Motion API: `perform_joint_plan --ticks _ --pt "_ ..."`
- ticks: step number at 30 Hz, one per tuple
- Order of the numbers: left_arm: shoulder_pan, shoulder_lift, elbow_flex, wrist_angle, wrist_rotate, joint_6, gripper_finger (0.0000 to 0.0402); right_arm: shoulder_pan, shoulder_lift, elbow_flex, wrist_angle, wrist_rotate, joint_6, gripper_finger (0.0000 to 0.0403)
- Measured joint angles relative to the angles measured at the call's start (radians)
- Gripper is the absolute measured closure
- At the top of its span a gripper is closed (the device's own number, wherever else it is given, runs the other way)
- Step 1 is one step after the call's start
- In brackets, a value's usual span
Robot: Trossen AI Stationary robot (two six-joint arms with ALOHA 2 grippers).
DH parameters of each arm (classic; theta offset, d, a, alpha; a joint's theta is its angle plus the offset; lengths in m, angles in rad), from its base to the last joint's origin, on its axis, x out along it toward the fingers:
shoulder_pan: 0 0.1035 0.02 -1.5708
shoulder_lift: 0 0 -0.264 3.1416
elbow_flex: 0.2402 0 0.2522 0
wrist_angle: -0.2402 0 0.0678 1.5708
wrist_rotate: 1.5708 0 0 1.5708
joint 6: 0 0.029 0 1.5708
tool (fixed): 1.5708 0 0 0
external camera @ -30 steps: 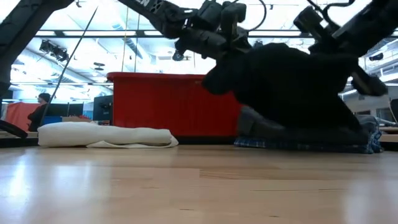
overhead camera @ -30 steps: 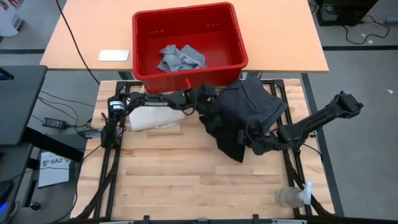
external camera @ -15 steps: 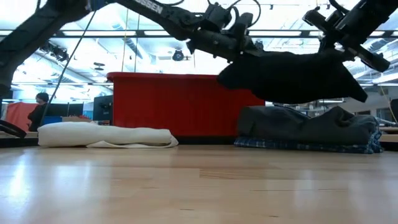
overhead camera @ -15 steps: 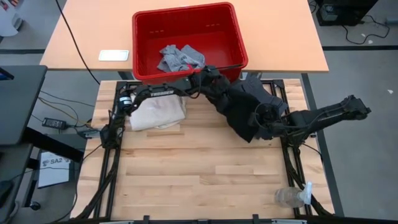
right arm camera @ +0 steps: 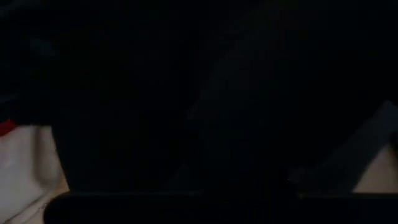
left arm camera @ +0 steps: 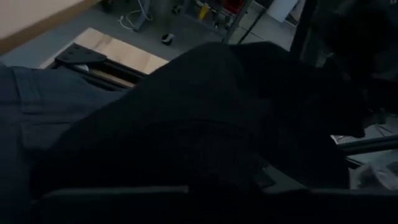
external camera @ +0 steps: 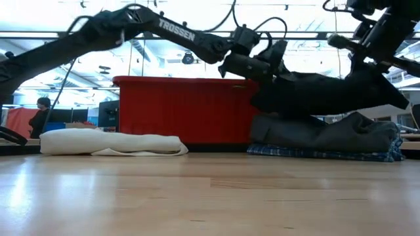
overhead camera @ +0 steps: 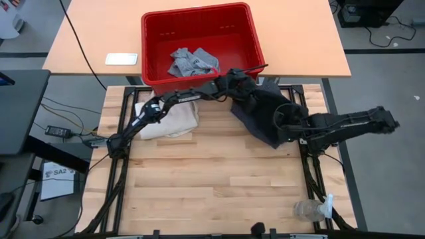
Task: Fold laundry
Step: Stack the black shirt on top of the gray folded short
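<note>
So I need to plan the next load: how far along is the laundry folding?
Roughly midway, it seems. Done: a dark grey garment lies stacked on the plaid one at the table's right rear. In hand: the left gripper and right gripper both hold the black garment stretched in the air over that stack. Left: setting it down, plus the light grey T-shirt in the red bin.

The high camera looks straight down on the whole tabletop (overhead camera: 199, 192) and the red bin (overhead camera: 199, 40) beyond it. The low camera sits at tabletop height, facing level across the wood toward the same red bin (external camera: 177, 108) and the room behind. Both show the black garment (overhead camera: 262, 113) held aloft. Each wrist camera is pressed close against that dark cloth (left arm camera: 205, 124), which fills its picture.
</note>
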Motion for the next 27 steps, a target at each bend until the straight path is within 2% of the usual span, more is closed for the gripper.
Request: perform_joint_plan --ticks 4,8,10,13,16,19,23,27 --pt "0.009 0.046 0.044 -0.029 0.002 0.004 0.0355 -0.059 0.008 -0.003 -0.065 -0.019 0.004 0.0371" --pt "0.021 0.051 0.045 -0.124 -0.026 0.005 0.0348 -0.126 0.009 -0.050 -0.002 -0.068 -0.010 0.0367" --pt "0.029 0.051 0.045 -0.160 -0.036 0.002 0.0314 -0.153 0.009 -0.086 0.069 -0.112 -0.038 0.0357" --pt "0.057 0.051 0.046 -0.162 -0.047 0.012 0.0240 -0.180 0.022 -0.140 0.133 -0.173 -0.051 0.0344" --pt "0.068 0.050 0.069 -0.178 -0.053 -0.005 0.0168 -0.205 0.026 -0.160 0.132 -0.219 -0.004 0.0331" --pt "0.076 0.048 0.098 -0.217 -0.028 -0.010 0.0109 -0.212 0.017 -0.151 0.127 -0.239 -0.034 0.0311" --pt "0.084 0.015 0.095 -0.232 0.025 -0.011 0.0063 -0.212 -0.018 -0.104 0.115 -0.215 -0.060 0.0268" --pt "0.082 -0.025 0.097 -0.254 0.081 -0.001 0.0053 -0.212 -0.050 -0.032 0.067 -0.156 -0.063 0.0221"
